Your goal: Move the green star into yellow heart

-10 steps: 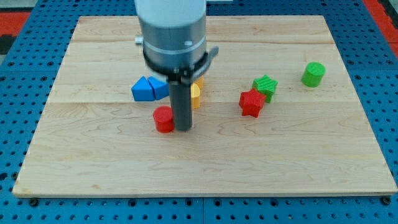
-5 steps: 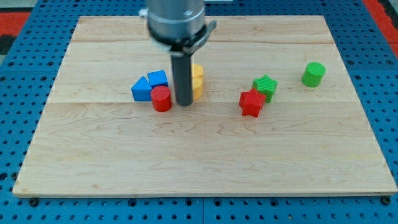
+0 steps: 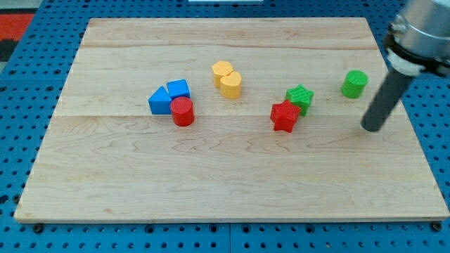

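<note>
Right side of the frame, a bit above mid-height: my tip (image 3: 373, 128) sits on the pale wooden board (image 3: 225, 190), the dark rod slanting up to the grey arm housing at the upper-right corner. No jaws on this end effector, just a bare rod, so nothing is held, and the tip touches no block. Closest block is the green cylinder (image 3: 355, 83), up and slightly left of the tip, clearly apart from it. Task block, the green star (image 3: 300, 96), lies right of centre in the upper half, well left of the tip, with its lower-left edge touching the red star (image 3: 284, 116). Target, the yellow heart (image 3: 223, 70), is just left of centre in the upper half, touching a second yellow block (image 3: 230, 84) at its upper left; that one looks hexagonal. Clear gap of bare board between the green star and the yellow pair. Left of centre: a cluster of blue triangular block (image 3: 159, 102), blue cube (image 3: 178, 90) and red cylinder (image 3: 183, 112), all in contact or nearly so. Board rests on a blue perforated table (image 3: 21, 232).
</note>
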{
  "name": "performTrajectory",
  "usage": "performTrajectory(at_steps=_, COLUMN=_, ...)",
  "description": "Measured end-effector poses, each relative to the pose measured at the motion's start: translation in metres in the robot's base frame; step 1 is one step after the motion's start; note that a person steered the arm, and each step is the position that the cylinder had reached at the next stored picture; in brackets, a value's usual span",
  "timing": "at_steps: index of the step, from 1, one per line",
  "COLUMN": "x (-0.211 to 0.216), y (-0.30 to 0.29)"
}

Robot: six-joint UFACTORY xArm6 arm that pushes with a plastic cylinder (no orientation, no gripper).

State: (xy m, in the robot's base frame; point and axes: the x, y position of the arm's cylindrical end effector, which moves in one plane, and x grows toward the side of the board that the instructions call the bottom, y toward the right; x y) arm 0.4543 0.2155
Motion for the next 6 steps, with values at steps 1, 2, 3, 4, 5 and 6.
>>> performTrajectory(at_steps=1, x=-0.042, y=-0.03)
performTrajectory(at_steps=2, x=-0.016, y=-0.099)
performTrajectory(at_steps=3, x=-0.04, y=-0.153)
performTrajectory(at_steps=4, x=-0.046, y=-0.157)
performTrajectory(at_steps=5, x=0.004, y=-0.104)
performTrajectory(at_steps=6, x=0.033, y=-0.123)
